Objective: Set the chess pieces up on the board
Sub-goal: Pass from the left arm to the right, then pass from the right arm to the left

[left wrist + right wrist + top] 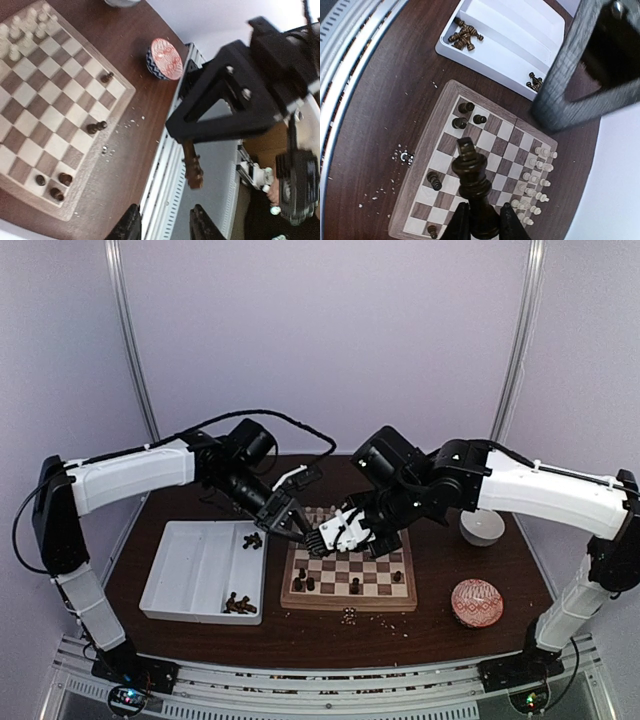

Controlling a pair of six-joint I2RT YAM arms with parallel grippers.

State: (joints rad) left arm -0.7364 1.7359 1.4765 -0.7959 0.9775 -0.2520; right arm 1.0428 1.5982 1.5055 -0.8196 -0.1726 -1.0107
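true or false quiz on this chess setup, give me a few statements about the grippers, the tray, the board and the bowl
1. The right gripper is shut on a tall dark piece. True.
2. The left gripper is clamped on a white piece. False: its fingers stand apart with nothing between them.
3. The white tray has nothing in it. False: dark pieces lie in it.
4. Cream pieces are grouped along one edge of the board. True.
5. The patterned bowl sits on the board. False: it sits on the table, beside the board.
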